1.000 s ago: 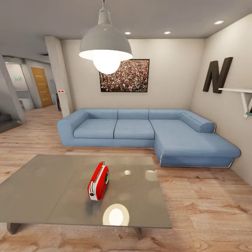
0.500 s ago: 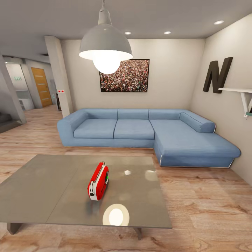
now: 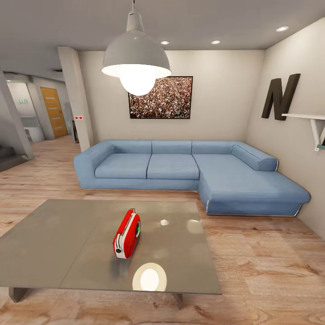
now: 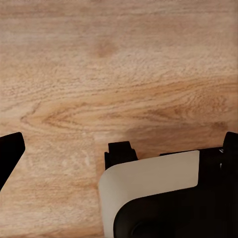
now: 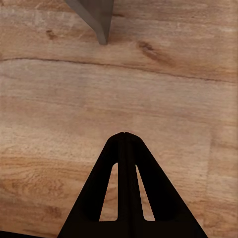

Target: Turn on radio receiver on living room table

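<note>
Red and white, the radio (image 3: 127, 239) stands upright on the glossy grey table (image 3: 54, 243), nearer its front edge than the back and right of the middle, with nothing touching it. Judging from its green light, the switching-on is already done. The right gripper (image 5: 125, 135) hangs over the wood floor (image 5: 59, 99) with its fingers pressed together, empty. The left gripper (image 4: 64, 153) has its fingers spread wide, also empty. Behind the table sit a blue sofa (image 3: 180, 169), a pendant lamp (image 3: 136, 61) and a dark letter N (image 3: 280, 96).
</note>
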You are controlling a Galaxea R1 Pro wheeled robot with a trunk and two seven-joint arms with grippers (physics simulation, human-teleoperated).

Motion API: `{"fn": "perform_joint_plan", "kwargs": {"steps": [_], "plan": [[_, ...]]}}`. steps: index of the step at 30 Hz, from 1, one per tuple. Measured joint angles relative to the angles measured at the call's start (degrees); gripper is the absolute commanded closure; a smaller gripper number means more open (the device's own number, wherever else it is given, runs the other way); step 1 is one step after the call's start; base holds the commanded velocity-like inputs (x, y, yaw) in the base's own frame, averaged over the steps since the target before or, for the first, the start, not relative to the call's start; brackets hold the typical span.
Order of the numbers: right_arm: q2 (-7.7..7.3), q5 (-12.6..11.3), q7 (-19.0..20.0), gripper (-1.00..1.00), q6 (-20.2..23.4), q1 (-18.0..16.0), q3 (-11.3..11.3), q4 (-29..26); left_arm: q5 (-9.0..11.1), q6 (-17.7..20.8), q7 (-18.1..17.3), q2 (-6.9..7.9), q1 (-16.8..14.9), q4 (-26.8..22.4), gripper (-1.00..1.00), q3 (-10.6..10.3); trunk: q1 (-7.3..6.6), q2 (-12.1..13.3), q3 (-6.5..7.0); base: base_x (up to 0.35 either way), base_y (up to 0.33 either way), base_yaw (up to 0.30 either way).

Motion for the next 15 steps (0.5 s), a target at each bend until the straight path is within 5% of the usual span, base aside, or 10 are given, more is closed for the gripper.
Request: {"fn": "perform_joint_plan", "kwargs": {"steps": [15], "plan": [[0.0,0.0,0.0,1.0,0.0,0.0,0.0,0.0,0.0,0.0,0.0,0.0,0.0,0.0,-1.0,0.0,0.0,0.0,0.0,0.0,0.0,0.0]]}}
